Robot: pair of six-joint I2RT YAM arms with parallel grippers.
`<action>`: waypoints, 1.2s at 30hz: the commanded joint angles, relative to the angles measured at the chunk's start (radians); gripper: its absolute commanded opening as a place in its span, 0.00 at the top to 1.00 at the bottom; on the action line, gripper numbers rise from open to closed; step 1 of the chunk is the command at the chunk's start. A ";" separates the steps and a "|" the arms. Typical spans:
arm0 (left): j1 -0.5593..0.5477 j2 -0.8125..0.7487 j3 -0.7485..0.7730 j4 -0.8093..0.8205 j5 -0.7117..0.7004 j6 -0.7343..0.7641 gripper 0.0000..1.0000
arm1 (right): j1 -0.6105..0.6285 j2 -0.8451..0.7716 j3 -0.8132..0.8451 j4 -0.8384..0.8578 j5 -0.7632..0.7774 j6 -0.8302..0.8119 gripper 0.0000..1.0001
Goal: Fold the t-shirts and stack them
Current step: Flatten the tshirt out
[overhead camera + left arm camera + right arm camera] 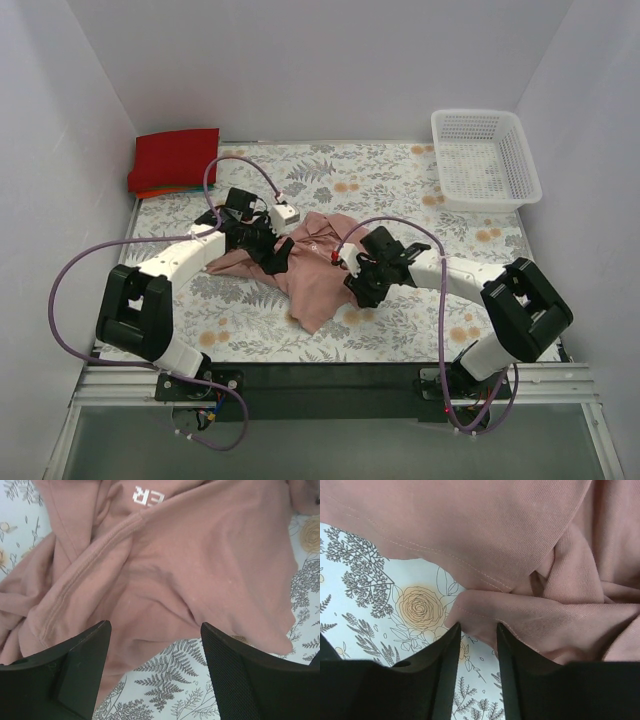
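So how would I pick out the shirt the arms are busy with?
Look at the middle of the floral table cloth. The dusty pink t-shirt lies there crumpled, unlike the folded red t-shirt in the far left corner.

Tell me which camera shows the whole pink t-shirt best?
The top external view: only it shows nearly the whole crumpled pink t-shirt. The left wrist view shows just a large part of it, with reversed lettering; the right wrist view, a folded hem.

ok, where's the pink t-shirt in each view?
Top external: pink t-shirt lies crumpled at the centre.
Left wrist: it fills the upper part of the picture.
Right wrist: it runs across the top and right.
Shared landmark: floral table cloth beneath it.
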 commanded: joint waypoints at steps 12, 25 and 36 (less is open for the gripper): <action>0.154 0.014 -0.101 0.005 -0.126 0.095 0.36 | -0.133 -0.060 -0.046 -0.098 0.128 -0.122 0.67; 0.163 -0.020 -0.039 -0.045 -0.003 0.071 0.36 | -0.049 -0.183 0.035 -0.197 0.003 -0.110 0.53; 0.163 -0.029 -0.004 -0.053 0.018 0.048 0.35 | 0.034 -0.022 0.043 -0.088 0.111 -0.044 0.57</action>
